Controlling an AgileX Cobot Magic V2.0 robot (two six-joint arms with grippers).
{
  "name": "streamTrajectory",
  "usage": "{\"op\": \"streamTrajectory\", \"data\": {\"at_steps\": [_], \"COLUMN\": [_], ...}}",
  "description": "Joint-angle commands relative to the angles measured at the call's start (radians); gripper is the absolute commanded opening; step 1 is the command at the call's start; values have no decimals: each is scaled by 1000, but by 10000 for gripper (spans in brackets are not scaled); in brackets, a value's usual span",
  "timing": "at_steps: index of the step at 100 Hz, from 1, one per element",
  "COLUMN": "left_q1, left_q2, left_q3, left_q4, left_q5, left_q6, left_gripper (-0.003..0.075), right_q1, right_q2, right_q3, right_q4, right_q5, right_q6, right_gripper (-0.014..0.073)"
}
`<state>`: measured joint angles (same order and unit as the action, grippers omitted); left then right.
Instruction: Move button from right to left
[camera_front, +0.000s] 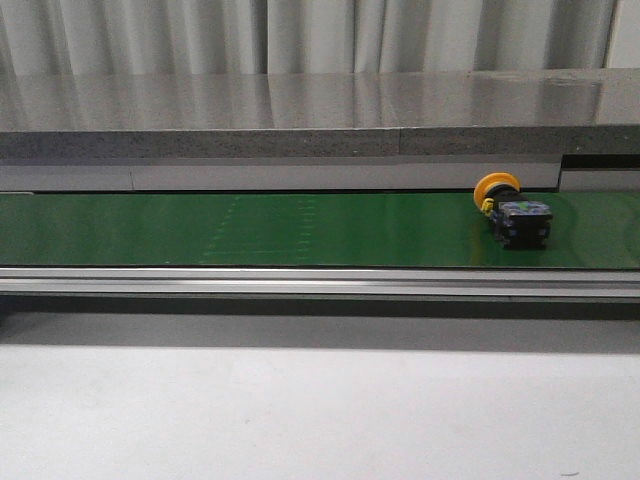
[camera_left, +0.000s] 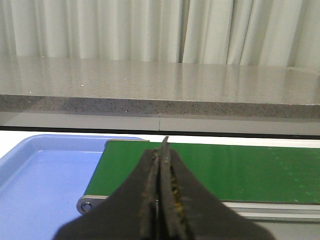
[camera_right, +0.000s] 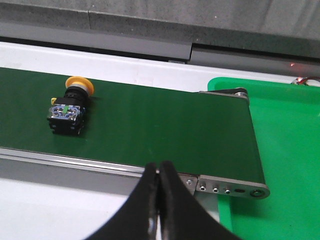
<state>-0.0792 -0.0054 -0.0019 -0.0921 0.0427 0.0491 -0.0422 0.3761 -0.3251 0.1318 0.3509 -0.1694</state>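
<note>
The button (camera_front: 512, 212) lies on its side on the green conveyor belt (camera_front: 300, 228), towards the right end, its yellow-orange head facing the far side and its dark body nearer me. In the right wrist view the button (camera_right: 69, 109) rests on the belt (camera_right: 165, 125), well apart from my right gripper (camera_right: 158, 172), which is shut with nothing in it near the belt's front rail. My left gripper (camera_left: 164, 150) is shut and empty, hanging over the belt's left end (camera_left: 240, 170). Neither gripper shows in the front view.
A blue tray (camera_left: 40, 180) sits beyond the belt's left end. A green tray (camera_right: 280, 150) sits beyond its right end. A grey stone ledge (camera_front: 300, 115) runs behind the belt. A metal rail (camera_front: 320, 282) edges the belt's front, with a pale tabletop (camera_front: 300, 410) before it.
</note>
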Motion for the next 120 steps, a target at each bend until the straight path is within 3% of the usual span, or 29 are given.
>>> {"op": "streamTrajectory", "data": {"at_steps": [1, 60, 120], "left_q1": [-4, -4, -4], "left_q2": [-31, -31, -31], "left_q3": [45, 45, 45], "left_q4": [0, 0, 0], "left_q5": [-74, -74, -74], "left_q6": [-11, -11, -11], "left_gripper": [-20, -20, -20], "right_q1": [2, 2, 2], "right_q2": [-47, -268, -271], "right_q3": [-2, 104, 104], "right_q4": [2, 2, 2], "right_q5": [-81, -99, -100], "right_q6": [-12, -12, -12], "right_gripper": [-67, -67, -67]}}
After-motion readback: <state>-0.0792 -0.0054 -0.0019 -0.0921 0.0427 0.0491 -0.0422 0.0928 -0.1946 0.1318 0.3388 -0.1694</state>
